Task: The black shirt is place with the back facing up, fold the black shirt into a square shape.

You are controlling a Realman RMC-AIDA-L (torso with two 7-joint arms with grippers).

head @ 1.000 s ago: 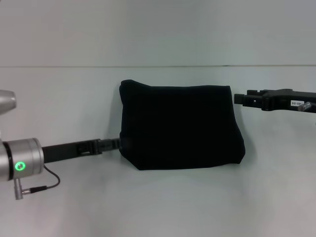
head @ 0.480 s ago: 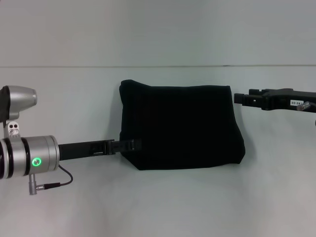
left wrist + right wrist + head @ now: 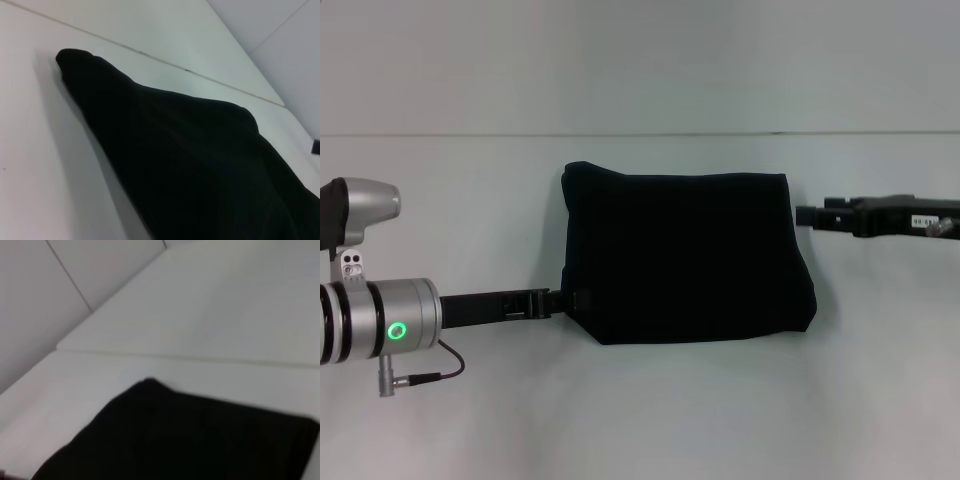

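The black shirt [image 3: 685, 255] lies folded into a compact, roughly rectangular block in the middle of the white table [image 3: 650, 420]. My left gripper [image 3: 565, 298] reaches in low from the left, and its tip touches the shirt's lower left edge. My right gripper [image 3: 805, 214] hovers just off the shirt's upper right corner, apart from it. The left wrist view shows the shirt [image 3: 190, 160] close up as a dark mound. The right wrist view shows the shirt [image 3: 185, 440] from farther off.
A seam in the table top runs across behind the shirt, with more white table beyond. A cable [image 3: 425, 372] hangs below my left wrist.
My left gripper reached in over the shirt's lower left part, then drew back to its edge. My right gripper shifted slightly right and lower. The shirt kept its shape.
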